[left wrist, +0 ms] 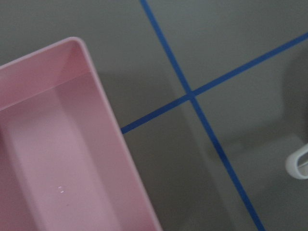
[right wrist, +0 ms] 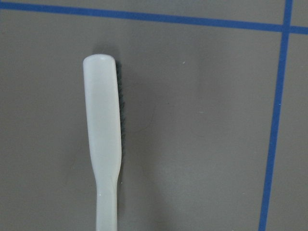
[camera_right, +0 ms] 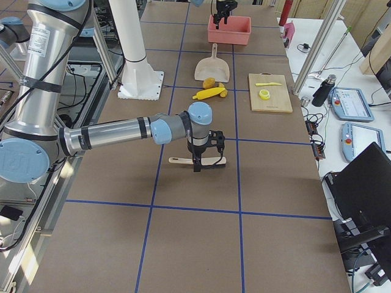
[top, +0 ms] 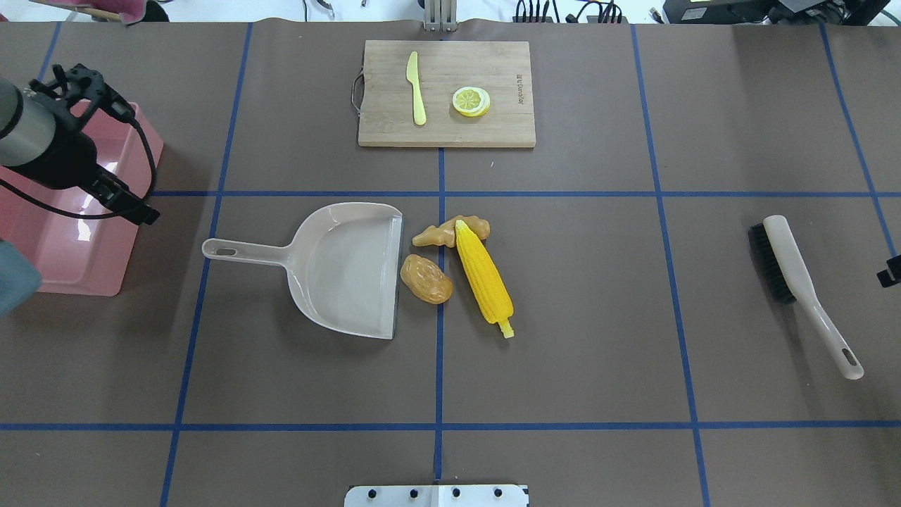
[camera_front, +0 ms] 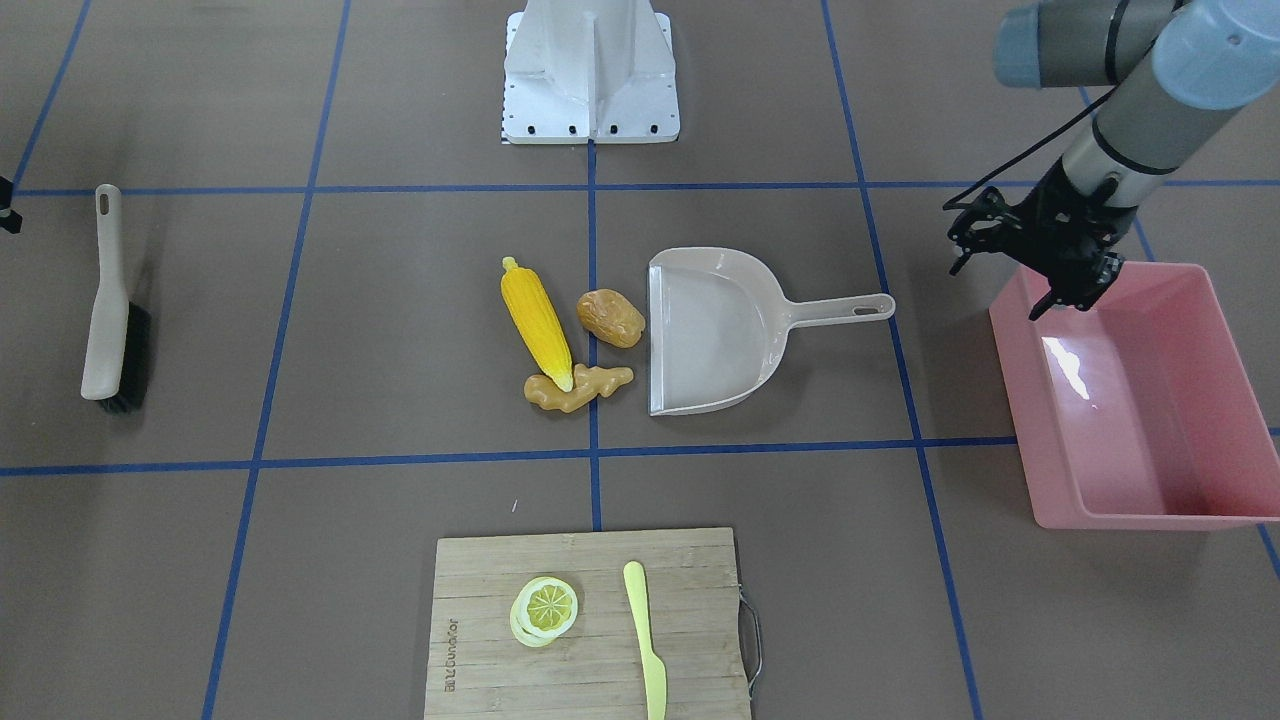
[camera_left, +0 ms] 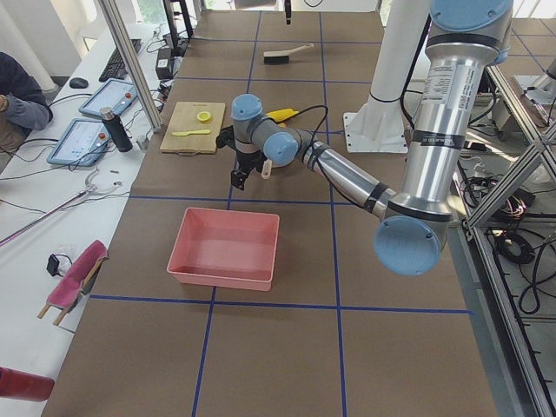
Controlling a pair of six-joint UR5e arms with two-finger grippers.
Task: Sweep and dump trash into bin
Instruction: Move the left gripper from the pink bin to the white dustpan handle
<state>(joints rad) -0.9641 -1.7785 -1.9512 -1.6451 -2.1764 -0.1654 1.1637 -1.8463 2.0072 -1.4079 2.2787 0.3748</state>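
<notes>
The trash lies mid-table: a yellow corn cob point(camera_front: 537, 322) point(top: 483, 278), a brown potato chunk point(camera_front: 610, 318) point(top: 426, 279) and a tan ginger root point(camera_front: 580, 388) point(top: 443, 231), just off the open mouth of a beige dustpan point(camera_front: 710, 340) point(top: 345, 267). The pink bin point(camera_front: 1040, 420) point(top: 70, 239) point(left wrist: 57, 168) stands beyond the dustpan's handle and is empty. My left gripper point(camera_front: 980, 228) point(top: 70, 81) hovers over the bin's edge nearest the dustpan, fingers spread, holding nothing. My right gripper point(top: 888, 271) is cut off at the view's edge above a brush point(top: 795, 282) point(right wrist: 103, 134); it is open and empty.
A wooden cutting board point(camera_front: 480, 600) point(top: 507, 120) at the far side holds a lemon slice point(camera_front: 545, 608) and a pale yellow knife point(camera_front: 645, 640). The robot's white base plate point(camera_front: 590, 100) is at the near side. Blue tape lines cross the brown table.
</notes>
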